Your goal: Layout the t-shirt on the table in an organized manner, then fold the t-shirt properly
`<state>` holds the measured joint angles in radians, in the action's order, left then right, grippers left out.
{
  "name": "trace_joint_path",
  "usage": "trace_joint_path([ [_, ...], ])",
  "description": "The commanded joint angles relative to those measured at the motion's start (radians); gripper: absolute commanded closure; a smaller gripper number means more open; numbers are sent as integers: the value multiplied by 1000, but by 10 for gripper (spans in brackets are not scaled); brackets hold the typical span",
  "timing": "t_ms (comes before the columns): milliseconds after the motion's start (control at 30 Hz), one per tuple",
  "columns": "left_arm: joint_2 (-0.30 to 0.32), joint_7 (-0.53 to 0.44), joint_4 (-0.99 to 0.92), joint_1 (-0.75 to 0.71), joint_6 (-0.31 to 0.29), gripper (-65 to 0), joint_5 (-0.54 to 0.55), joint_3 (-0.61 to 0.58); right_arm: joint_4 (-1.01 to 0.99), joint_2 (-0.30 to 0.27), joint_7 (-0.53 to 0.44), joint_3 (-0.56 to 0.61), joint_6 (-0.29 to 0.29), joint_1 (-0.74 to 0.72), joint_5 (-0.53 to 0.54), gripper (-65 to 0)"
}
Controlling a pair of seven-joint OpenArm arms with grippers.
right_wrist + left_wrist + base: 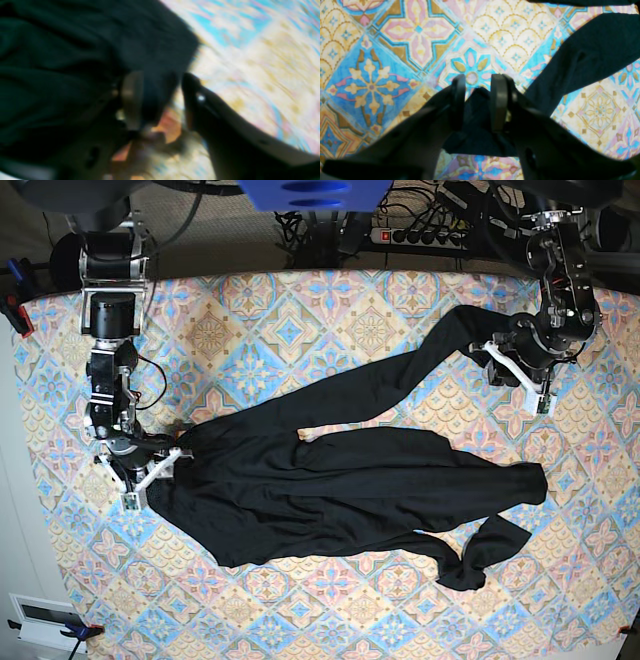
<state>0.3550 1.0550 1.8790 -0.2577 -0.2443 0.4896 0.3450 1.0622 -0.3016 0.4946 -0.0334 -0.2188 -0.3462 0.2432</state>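
The black t-shirt (330,490) lies spread and crumpled across the middle of the patterned table (300,310), one long sleeve stretching to the far right. My left gripper (485,352) hangs empty above that sleeve's end. In the left wrist view its fingers (498,100) stand part open, with the t-shirt (590,57) lying below them. My right gripper (175,463) sits at the garment's left edge. In the blurred right wrist view the right gripper (160,100) stands open, the t-shirt (62,62) touching one finger (132,100), and tablecloth (262,62) shows in the gap.
A power strip with cables (425,235) lies beyond the table's far edge, beside a blue part (315,192). Red clamps (15,310) sit on the left edge. A folded sleeve (480,555) lies near the front right.
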Motion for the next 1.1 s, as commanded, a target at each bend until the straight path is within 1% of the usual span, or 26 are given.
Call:
trace_joint_path([
  [0, 14, -17, 18, 7, -2, -174, 5, 2, 19, -28, -29, -6, 6, -30, 2, -316],
  [67, 14, -17, 18, 7, -2, -174, 5, 2, 19, -24, -29, 22, 6, -30, 2, -351],
  [100, 14, -17, 18, 7, -2, -174, 5, 4, 19, -24, -30, 42, 6, -30, 2, -356],
  [200, 14, -15, 18, 7, -2, -174, 5, 6, -9, -24, -35, 69, 6, -30, 2, -356],
  [300, 14, -14, 18, 7, -2, -174, 5, 7, -69, -23, -40, 73, 6, -30, 0, -356],
  [400, 14, -14, 18, 4, -2, -174, 5, 7, -113, -21, -86, 77, 6, -30, 0, -356],
  [500, 14, -14, 18, 4, -2, -174, 5, 7, -141, -21, -104, 77, 6, -30, 0, -351],
  [567, 14, -14, 18, 4, -2, -174, 5, 7, -142, -21, -104, 74, 6, -30, 0, -320],
  [700, 14, -14, 18, 4, -2, -174, 5, 7, -133, -21, -104, 68, 6, -29, 0, -203],
  [800, 14, -14, 20, 4, -2, -174, 5, 7, -69, -21, -104, 62, 6, -27, 0, -113],
  [900, 14, -14, 20, 4, -2, -174, 5, 6, 19, -28, -95, -13, 6, 16, 0, -32],
  [967, 14, -14, 20, 4, -2, -174, 5, 2, 62, -28, -95, -56, 6, 54, 0, -17],
  [1067, 14, -14, 20, 4, -2, -174, 5, 1, 115, -28, -80, -87, 6, 100, 0, -28],
])
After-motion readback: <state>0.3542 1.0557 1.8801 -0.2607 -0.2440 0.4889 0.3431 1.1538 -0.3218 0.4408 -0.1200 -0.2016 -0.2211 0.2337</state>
